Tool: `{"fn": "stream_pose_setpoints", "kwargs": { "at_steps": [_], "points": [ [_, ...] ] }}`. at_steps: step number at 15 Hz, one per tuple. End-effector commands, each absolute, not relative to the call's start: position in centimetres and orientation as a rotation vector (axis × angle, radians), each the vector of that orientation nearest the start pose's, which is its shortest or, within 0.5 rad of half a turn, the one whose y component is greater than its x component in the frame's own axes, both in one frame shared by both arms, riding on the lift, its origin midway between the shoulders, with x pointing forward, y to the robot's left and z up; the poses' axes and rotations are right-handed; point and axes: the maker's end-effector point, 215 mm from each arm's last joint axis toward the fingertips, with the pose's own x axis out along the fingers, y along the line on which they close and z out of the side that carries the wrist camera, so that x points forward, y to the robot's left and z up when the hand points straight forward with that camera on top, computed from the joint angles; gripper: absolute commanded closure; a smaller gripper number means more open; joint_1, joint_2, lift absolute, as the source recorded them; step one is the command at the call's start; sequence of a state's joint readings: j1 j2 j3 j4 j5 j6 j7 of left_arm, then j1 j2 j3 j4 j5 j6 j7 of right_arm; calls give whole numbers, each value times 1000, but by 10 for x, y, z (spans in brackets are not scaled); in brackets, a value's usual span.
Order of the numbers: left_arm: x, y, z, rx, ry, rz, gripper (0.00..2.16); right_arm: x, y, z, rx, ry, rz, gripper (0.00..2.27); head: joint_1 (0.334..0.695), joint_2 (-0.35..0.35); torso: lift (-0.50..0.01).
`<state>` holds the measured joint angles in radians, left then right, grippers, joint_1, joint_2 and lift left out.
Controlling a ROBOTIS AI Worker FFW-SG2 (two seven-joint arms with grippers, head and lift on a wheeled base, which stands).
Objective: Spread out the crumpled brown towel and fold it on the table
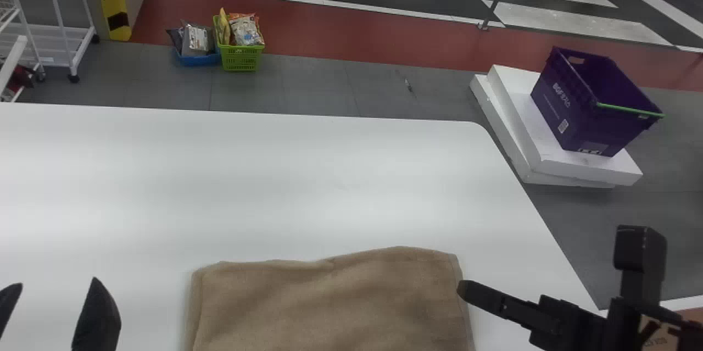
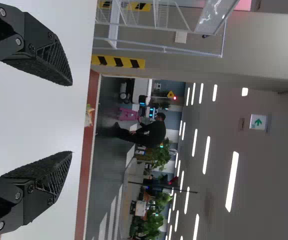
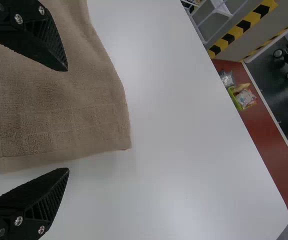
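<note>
Where the towel point(image 1: 329, 307) meets the coming move, the governing relation is that of its right edge to the right fingers point(image 3: 38, 195). The cloth lies largely flat on the near part of the bench point(image 1: 247, 175), gently rippled along its far side; its long axis appears to run left to right, though the head view cuts off the near part. In the right wrist view the fingers stand wide apart, holding nothing: one lies over the cloth, the other just outside the hemmed edge, so that the edge passes between them. Whether they touch it cannot be told. The left fingers point(image 2: 46, 57), likewise spread and empty, stand off the towel's left side with bare bench between. The right arm is thus the nearer; a grip on that edge would probably call for a lower approach, lest the fingers close above the cloth.
</note>
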<state>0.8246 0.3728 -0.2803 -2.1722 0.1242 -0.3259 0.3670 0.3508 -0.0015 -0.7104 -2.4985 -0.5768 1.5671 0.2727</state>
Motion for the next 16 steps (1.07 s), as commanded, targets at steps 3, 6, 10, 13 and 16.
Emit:
{"fn": "stream_pose_setpoints", "kwargs": {
  "at_steps": [3,6,10,13,16],
  "points": [
    [323,179,-330,-90,5,-58,410,336,-332,-396,507,809,39,188,695,-268,-127],
    [322,179,-331,-91,6,-58,410,347,-327,-406,526,825,42,188,695,-268,-127],
    [323,180,-334,-90,12,-56,410,353,-306,-426,519,880,66,188,695,-240,-127],
    [325,180,-335,-87,13,-56,410,352,-300,-431,512,896,71,191,695,-219,-127],
    [325,180,-336,-87,11,-57,410,357,-295,-448,540,931,72,194,695,-208,-127]
  ]
}}
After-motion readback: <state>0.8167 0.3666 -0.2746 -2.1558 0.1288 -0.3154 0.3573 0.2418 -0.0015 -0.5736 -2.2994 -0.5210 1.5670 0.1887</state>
